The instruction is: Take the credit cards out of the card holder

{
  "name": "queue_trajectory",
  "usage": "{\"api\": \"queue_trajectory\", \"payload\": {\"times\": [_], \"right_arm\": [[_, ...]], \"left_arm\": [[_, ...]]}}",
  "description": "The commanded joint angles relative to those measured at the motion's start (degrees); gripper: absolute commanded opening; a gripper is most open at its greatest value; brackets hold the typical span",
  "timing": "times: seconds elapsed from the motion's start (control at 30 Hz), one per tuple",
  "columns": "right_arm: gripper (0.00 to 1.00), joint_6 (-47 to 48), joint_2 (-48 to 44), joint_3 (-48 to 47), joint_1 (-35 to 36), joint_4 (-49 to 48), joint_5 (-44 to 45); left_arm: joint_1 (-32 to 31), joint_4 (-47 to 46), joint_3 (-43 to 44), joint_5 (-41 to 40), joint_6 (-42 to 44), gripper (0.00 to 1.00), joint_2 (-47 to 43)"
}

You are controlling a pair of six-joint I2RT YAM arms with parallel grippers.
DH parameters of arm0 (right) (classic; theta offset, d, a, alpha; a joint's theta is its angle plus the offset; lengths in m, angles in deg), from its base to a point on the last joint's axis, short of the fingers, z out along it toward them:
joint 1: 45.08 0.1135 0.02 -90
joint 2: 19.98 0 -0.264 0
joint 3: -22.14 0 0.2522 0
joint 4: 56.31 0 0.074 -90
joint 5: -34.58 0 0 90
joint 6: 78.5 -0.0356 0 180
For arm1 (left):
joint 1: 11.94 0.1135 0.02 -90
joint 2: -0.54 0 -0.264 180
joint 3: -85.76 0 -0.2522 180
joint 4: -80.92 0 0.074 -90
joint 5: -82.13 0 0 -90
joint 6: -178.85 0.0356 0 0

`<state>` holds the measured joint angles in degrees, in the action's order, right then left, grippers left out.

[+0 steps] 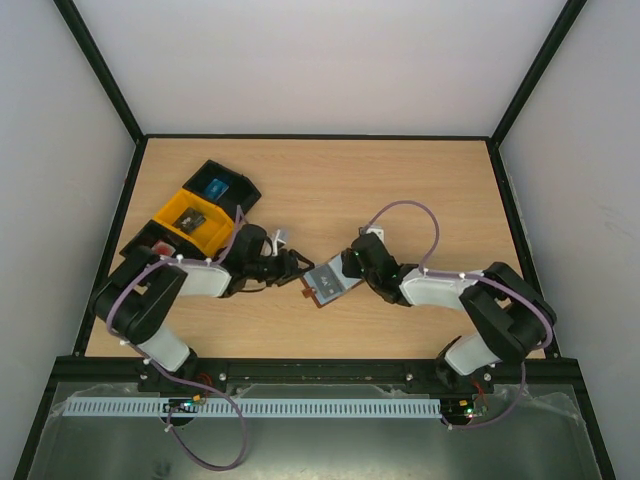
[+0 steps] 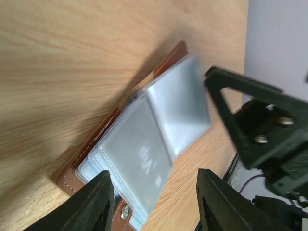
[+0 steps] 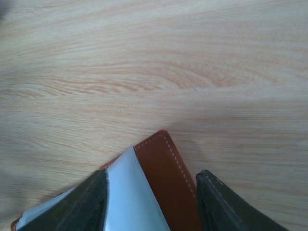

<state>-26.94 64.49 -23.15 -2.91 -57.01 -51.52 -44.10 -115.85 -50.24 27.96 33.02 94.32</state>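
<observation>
The card holder (image 1: 328,283) lies open on the table between my two grippers, brown leather outside and grey-blue pockets inside. In the left wrist view a clear pocket of the card holder (image 2: 163,120) shows a grey credit card (image 2: 142,161) with white lettering. My left gripper (image 1: 298,265) is open at the holder's left end, its fingers (image 2: 98,204) either side of the pocket stack without gripping. My right gripper (image 1: 352,262) is open over the right end. Between its fingertips (image 3: 219,204) lie a leather corner (image 3: 166,178) and a raised grey-blue flap (image 3: 127,197).
At the back left stand a yellow bin (image 1: 178,210) with a dark flat piece (image 1: 195,218), a black bin (image 1: 240,190) with a blue piece (image 1: 217,187), and a red flat piece (image 1: 163,247) beside the left arm. A small white camera sits on the left wrist.
</observation>
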Motion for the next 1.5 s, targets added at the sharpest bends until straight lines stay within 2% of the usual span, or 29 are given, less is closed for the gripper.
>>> {"api": "queue_trajectory", "payload": {"times": [0.0, 0.1, 0.33, 0.63, 0.8, 0.93, 1.07, 1.2, 1.47], "right_arm": [[0.43, 1.73, 2.69, -1.73, -0.21, 3.15, -3.29], [0.35, 1.75, 2.48, -0.18, -0.23, 3.09, -5.19], [0.34, -3.39, -0.67, 6.18, 1.71, -0.30, -10.39], [0.33, -9.74, -4.27, 9.20, 7.13, -2.37, -10.14], [0.34, -9.12, -7.71, 8.37, 7.57, 2.86, -5.98], [0.43, -9.29, -13.44, 8.01, 7.55, 6.57, -2.28], [0.40, -10.13, -16.32, 6.89, 7.57, 5.67, -3.68], [0.35, -12.09, -14.62, 6.47, 7.64, -0.37, -8.58], [0.33, -14.87, -3.78, 2.52, 8.63, -7.13, -12.83]], "left_arm": [[1.74, 4.93, -0.53, -1.12, 3.50, 0.50, -5.52], [2.97, 8.57, -1.03, -1.99, 4.76, 0.51, -8.69], [3.69, 13.53, -1.02, -1.96, 7.58, 0.57, -10.94], [3.56, 7.01, -4.30, 1.61, 4.23, 0.58, -10.66], [3.55, 4.12, -5.25, 2.74, 2.81, 0.58, -9.55], [3.60, 0.51, -5.99, 4.03, 1.87, 0.60, -8.99], [3.60, -3.21, -6.17, 5.87, 0.77, 0.62, -7.02], [3.60, -7.91, -6.70, 7.29, -1.31, 0.62, -4.78], [3.60, -7.69, -6.60, 6.41, -0.56, 0.62, -3.11]]}}
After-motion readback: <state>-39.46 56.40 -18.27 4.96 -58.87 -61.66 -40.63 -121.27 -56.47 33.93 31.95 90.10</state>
